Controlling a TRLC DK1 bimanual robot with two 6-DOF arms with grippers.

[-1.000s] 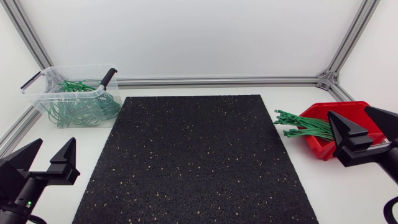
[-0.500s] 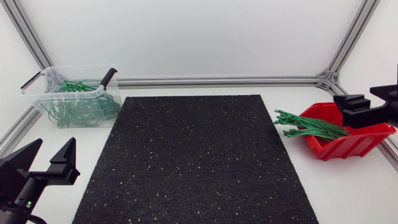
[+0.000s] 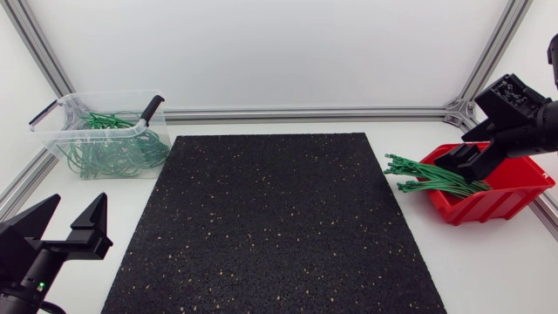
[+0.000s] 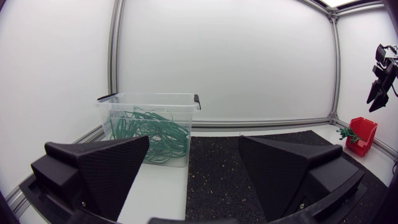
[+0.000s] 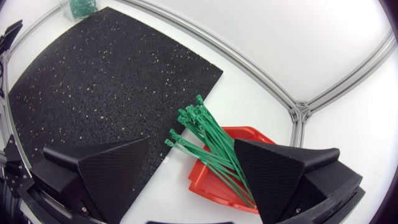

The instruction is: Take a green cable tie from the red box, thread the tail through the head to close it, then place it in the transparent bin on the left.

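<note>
Presently listed: green cable ties (image 3: 429, 179), one loose sheaf, lying in the red box (image 3: 519, 187) at 3 o'clock of the black mat (image 3: 279, 218). Their blocky ends fan out past the box's open lip, over the white worktop (image 3: 488, 262) toward 9 o'clock. Handling, by judgement: very light, thin, springy straps with a slick surface, apt to slide or to drag neighbours along, and not fragile. Best hold, by judgement: a single strap at the fanned ends, where the ties stand apart from one another, pinched across its flat. Right pincer (image 5: 191, 142): released, jaws set wide, poised above the sheaf with the ties showing below and between its fingers, grasping nothing. Contact with the box cannot be told. Left pincer (image 3: 77, 199): released, jaws wide, empty, at 8 o'clock of the mat. Transparent bin (image 3: 87, 131): at 10 o'clock of the mat, holding closed green loops.
</note>
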